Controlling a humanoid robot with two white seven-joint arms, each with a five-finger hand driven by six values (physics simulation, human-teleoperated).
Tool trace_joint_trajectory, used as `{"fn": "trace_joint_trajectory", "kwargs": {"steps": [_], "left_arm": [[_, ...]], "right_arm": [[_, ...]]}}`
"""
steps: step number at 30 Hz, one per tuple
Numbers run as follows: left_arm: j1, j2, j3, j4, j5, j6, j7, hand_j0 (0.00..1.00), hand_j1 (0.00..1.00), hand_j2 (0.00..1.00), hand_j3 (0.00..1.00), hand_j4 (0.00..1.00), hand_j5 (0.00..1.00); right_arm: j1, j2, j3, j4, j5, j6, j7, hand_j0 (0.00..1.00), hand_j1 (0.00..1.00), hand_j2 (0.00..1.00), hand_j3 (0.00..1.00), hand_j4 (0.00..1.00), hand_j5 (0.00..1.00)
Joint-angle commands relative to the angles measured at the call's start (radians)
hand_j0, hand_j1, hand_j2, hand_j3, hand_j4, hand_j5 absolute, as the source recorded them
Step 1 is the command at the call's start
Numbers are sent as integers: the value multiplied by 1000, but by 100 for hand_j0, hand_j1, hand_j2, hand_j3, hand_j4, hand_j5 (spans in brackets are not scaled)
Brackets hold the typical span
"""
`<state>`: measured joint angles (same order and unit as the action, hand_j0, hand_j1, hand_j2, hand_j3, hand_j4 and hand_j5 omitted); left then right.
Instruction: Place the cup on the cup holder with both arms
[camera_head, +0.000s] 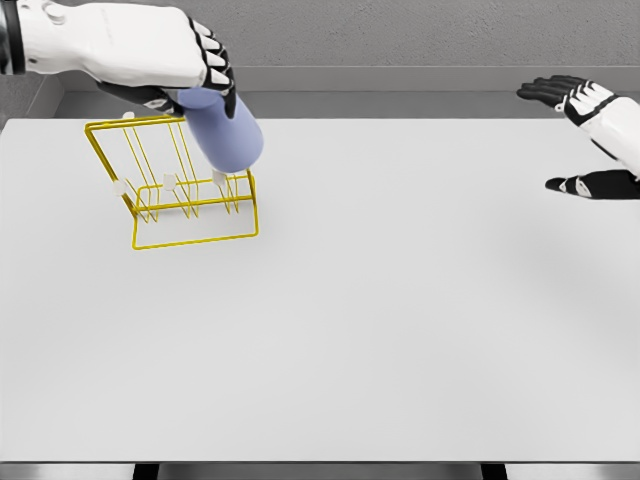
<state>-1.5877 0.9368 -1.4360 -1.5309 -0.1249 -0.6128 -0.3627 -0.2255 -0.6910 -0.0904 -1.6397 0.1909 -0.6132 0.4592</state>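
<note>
Left hand (165, 60) fingers grasp the cup (225, 130) over the holder (185, 185); right hand (590, 135) fingers spread

The cup (228, 132) is a plain periwinkle blue with no pattern. The cup holder (190, 190) is bright yellow wire with small white tips on its pegs. The worktop (380, 320) is uniform off-white. The left hand (165, 60) and right hand (590, 130) are white with black fingers and palms. The backdrop wall is grey.
</note>
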Motion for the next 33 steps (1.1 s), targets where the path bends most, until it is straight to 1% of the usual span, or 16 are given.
{"fn": "trace_joint_trajectory", "kwargs": {"steps": [1,6,20,23,33], "left_arm": [[0,8,0,0,4,2,1,58,58,58,58,58,58],[3,8,-1,-6,2,2,1,58,58,58,58,58,58],[9,48,-1,-17,2,2,1,58,58,58,58,58,58],[11,59,-1,-31,2,2,1,58,58,58,58,58,58],[26,60,-1,-51,-2,2,1,58,58,58,58,58,58]], "right_arm": [[0,-1,0,0,-7,2,-1,100,100,100,100,100,100],[0,-1,0,0,-7,2,-1,100,100,100,100,100,100],[0,-1,0,0,-7,2,-1,100,100,100,100,100,100],[2,-1,0,0,-7,2,-1,100,100,100,100,100,100],[5,-1,-6,0,-7,2,-1,100,100,100,100,100,100]]}}
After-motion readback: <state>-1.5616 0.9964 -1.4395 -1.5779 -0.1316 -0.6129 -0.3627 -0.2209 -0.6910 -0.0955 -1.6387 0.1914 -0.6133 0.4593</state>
